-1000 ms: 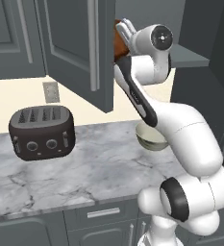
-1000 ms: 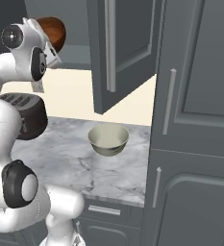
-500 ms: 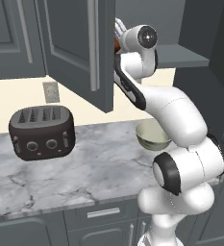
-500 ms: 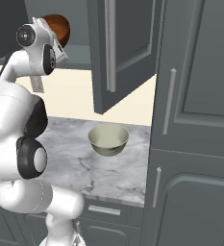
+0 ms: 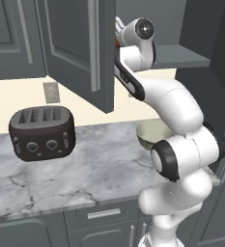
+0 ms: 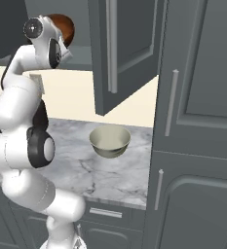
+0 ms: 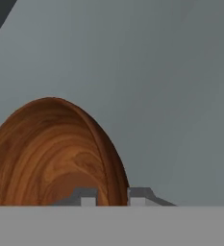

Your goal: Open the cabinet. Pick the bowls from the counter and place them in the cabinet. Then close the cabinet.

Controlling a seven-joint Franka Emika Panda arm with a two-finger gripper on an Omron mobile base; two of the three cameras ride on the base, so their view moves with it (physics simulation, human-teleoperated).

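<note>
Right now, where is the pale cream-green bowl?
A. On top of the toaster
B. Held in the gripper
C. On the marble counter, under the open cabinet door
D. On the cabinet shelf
C: the pale cream-green bowl sits on the marble counter below the open cabinet door, while the gripper is closed on the rim of the wooden bowl.

No readable txt or labels anywhere.

Marble counter [image 5: 85, 178]: veined white-grey, thick rounded edge. Carried a dark four-slot toaster [image 5: 41, 132] toward the left and a pale cream-green bowl [image 6: 110, 140] upright toward the right, well apart from each other.
</note>
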